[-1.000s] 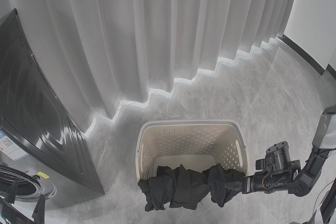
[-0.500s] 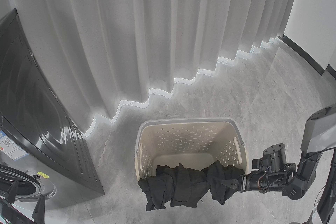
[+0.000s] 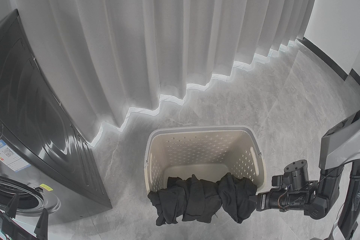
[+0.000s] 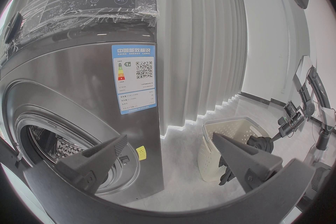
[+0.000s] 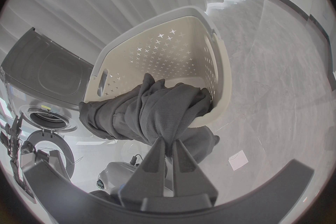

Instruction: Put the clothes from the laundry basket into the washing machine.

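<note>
A dark grey garment (image 3: 202,199) (image 5: 154,112) hangs over the near rim of the cream laundry basket (image 3: 204,139) (image 5: 164,49) (image 4: 229,130) on the floor. My right gripper (image 3: 252,198) (image 5: 169,146) sits at the garment's right end, shut on a fold of the cloth. The grey washing machine (image 3: 33,132) (image 4: 87,67) stands at the left with its round drum opening (image 4: 52,147) showing. My left gripper (image 4: 168,151) (image 3: 26,212) is open in front of that opening, nothing between its fingers.
White curtains (image 3: 168,27) hang behind the basket. Grey tiled floor (image 3: 285,102) spreads to the right up to a white wall with a dark skirting (image 3: 330,60). The machine's open door (image 5: 49,144) lies low near the drum.
My right gripper has stayed in place at the basket's near rim, and its fingers have closed on the garment's right end, which is now bunched tighter. The left arm has stayed still.
</note>
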You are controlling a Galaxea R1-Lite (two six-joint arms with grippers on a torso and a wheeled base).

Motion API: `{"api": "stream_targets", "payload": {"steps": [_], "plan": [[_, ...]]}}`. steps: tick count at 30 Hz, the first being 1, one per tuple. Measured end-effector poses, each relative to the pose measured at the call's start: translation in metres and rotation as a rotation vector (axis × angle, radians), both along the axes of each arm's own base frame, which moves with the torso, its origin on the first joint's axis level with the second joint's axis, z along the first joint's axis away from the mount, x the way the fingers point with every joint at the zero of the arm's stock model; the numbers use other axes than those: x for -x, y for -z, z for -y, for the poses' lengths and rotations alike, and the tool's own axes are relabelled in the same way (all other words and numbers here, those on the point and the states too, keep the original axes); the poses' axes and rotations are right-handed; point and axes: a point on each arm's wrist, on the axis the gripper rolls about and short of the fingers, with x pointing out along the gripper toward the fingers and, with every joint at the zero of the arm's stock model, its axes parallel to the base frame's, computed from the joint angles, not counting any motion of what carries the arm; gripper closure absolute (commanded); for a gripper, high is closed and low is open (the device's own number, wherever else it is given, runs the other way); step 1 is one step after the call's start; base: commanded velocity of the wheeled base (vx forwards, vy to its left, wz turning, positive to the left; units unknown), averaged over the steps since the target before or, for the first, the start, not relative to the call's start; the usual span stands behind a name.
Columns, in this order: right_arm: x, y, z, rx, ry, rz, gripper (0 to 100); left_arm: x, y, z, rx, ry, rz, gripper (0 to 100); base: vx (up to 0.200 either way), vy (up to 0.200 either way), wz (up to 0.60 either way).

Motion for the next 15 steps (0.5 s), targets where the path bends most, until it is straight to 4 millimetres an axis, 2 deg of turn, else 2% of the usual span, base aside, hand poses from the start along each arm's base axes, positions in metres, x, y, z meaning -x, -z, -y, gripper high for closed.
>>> {"api": "stream_targets", "payload": {"steps": [9,15], "plan": [[0.009,-0.019,-0.005,-0.079,-0.04,0.155,100,0.0,0.0,0.0,0.0,0.0,0.0,0,0.0,0.0,0.0],[0.014,-0.042,-0.008,-0.145,-0.066,0.24,100,0.0,0.0,0.0,0.0,0.0,0.0,0,0.0,0.0,0.0]]}}
